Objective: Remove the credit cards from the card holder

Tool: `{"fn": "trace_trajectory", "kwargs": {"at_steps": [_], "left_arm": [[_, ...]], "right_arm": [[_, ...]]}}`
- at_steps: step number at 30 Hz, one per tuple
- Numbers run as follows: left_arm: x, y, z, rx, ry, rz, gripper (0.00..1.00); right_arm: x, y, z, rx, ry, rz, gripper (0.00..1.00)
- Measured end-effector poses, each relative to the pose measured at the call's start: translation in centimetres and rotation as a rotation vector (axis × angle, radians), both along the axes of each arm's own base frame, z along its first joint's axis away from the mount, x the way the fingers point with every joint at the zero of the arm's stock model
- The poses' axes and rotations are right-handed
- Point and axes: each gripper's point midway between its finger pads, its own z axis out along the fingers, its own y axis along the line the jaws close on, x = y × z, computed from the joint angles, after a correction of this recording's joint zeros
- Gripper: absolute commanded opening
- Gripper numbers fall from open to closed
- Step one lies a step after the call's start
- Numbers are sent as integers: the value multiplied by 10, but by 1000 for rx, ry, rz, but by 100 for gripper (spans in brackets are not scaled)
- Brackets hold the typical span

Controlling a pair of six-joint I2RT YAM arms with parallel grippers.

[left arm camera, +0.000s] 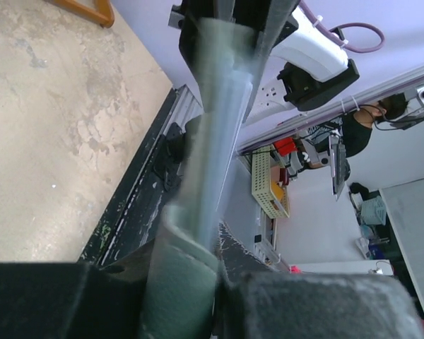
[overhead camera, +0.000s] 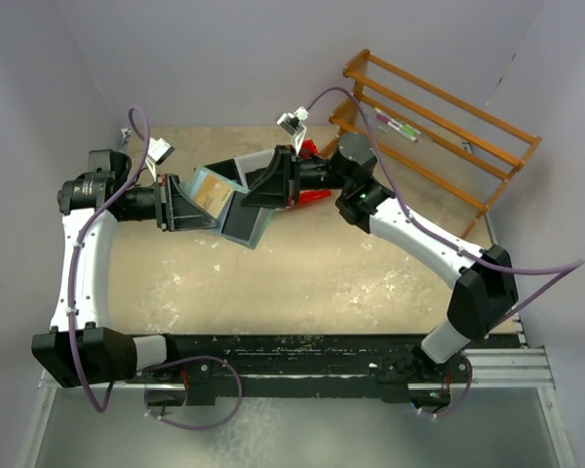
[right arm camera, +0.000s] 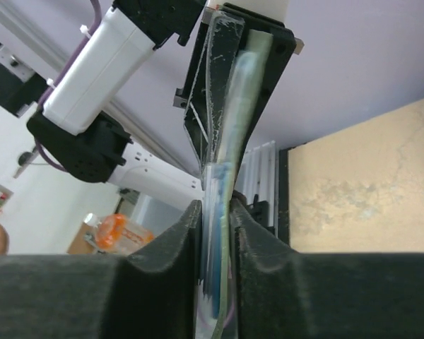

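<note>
The pale mint-green card holder (overhead camera: 217, 185) hangs open above the table between both arms. My left gripper (overhead camera: 199, 202) is shut on its green cover (left arm camera: 182, 282), which shows edge-on between the fingers. My right gripper (overhead camera: 246, 195) is shut on the opposite side, pinching the clear pocket pages (right arm camera: 222, 127), with blue edges among them. A tan credit card (overhead camera: 211, 199) shows through a pocket near the left fingers. A dark page (overhead camera: 244, 225) hangs below. Whether the right fingers touch a card or only plastic is hidden.
A wooden rack (overhead camera: 439, 127) stands at the back right with a pen (overhead camera: 397, 127) on it. A red object (overhead camera: 313, 195) lies on the table behind my right gripper. The black rail (overhead camera: 292, 356) with the arm bases runs along the near edge.
</note>
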Motion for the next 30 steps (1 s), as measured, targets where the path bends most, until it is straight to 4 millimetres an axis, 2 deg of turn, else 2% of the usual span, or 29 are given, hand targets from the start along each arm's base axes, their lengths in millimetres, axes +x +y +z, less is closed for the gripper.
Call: {"fn": "trace_trajectory", "kwargs": {"at_steps": [2,4,8,18,22,25,27,30], "left_arm": [[0,0,1,-6,-6,-3,38],[-1,0,2,-11,-9,-5,43],[0,0,2,-9,-21,-6,45],[5,1,-8,-4,-20,-10,32],[4,1,-8,-4,-20,-11,18],[5,1,-10,5,-27,-9,4],[5,1,-10,6,-31,-10,0],[3,1,-10,3,-22,-10,0]], "right_arm": [[0,0,-2,-6,16,10,4],[0,2,-7,-24,33,15,0],[5,4,-22,-105,73,-3,0],[9,-2,-38,-234,62,-50,0],[8,-4,-37,-249,45,-49,0],[6,-4,-37,-255,40,-40,6],[4,-5,-36,-252,37,-32,21],[1,-6,-34,-247,32,-15,46]]}}
